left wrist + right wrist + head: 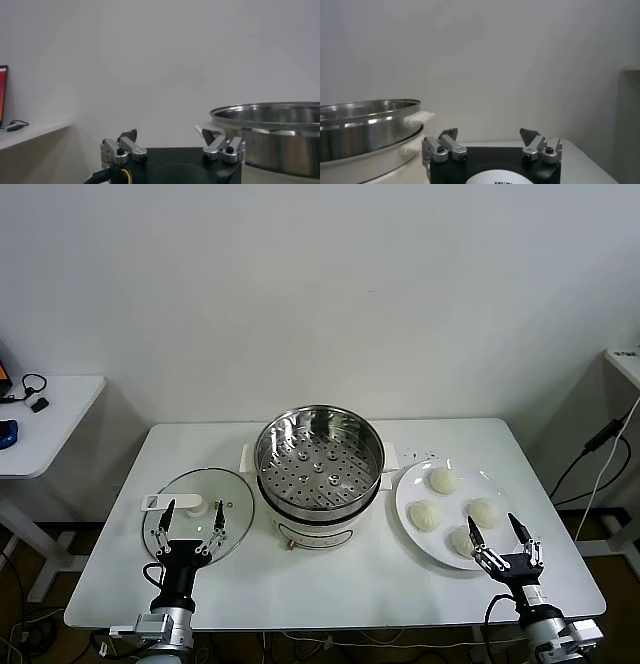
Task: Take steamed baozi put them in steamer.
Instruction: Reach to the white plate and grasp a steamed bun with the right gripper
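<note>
Right gripper: the black-and-silver right gripper (pixel 499 530) hovers at about 4 o'clock on the table, fingers spread wide and holding nothing; its tips frame the near edge of the plate. In its own wrist view the gripper (pixel 489 136) shows the same wide gap, with the steamer's wall off to one side.

Left gripper: the black-and-silver left gripper (pixel 193 518) waits at about 8 o'clock, fingers apart and empty, over the near edge of the lid (its wrist view (pixel 169 136) confirms the gap).

Baozi: four small round cream-white steamed baozi (pixel 443 480) (pixel 425 515) (pixel 484 511) (pixel 464 540) lie on the plate at about 3 o'clock from the steamer; the nearest one sits just beside the right gripper's left fingertip, apart from it as far as can be told.

Plate: a round white plate (pixel 407 498) rests on the table, just beside the steamer's base.

Steamer: a round shiny stainless-steel steamer (pixel 318 458) with a perforated tray on a white electric base stands at the table's centre, its tray bare of buns.

Lid: a flat round glass lid with a white handle (pixel 198 507) lies at about 9 o'clock from the steamer, just beside it.

Table: a white rectangular table (pixel 330 584) carries everything.
</note>
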Robot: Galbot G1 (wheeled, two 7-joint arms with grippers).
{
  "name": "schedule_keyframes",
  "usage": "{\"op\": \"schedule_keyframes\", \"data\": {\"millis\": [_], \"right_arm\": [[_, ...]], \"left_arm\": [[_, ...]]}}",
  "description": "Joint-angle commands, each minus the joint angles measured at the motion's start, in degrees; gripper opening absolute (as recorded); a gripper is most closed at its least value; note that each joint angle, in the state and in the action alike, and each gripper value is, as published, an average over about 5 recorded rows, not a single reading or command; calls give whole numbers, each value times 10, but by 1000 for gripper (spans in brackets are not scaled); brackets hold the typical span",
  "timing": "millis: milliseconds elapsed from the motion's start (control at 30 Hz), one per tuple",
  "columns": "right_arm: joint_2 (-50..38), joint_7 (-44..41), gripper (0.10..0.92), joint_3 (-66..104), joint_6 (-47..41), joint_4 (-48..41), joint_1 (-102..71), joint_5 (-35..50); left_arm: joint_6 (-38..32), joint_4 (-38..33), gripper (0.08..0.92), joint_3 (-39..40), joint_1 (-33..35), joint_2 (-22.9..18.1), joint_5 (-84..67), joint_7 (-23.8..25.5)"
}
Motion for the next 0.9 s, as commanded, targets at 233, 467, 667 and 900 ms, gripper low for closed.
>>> {"op": "schedule_keyframes", "data": {"millis": [233,467,667,900], "right_arm": [[-62,66,823,1,-143,-9,107,-108],[-175,37,823,-53,-256,-59,234,-134],[-274,-52,823,-120,-341,-91,321,-151],[-389,-159,823,-244,-410,-114,429,-162]], "left_arm": [[0,2,823,0,1,-28,5,7],[-5,4,823,5,1,-27,8,7],[-12,1,823,11,3,-25,9,10],[-22,0,823,21,8,-24,14,11]]}}
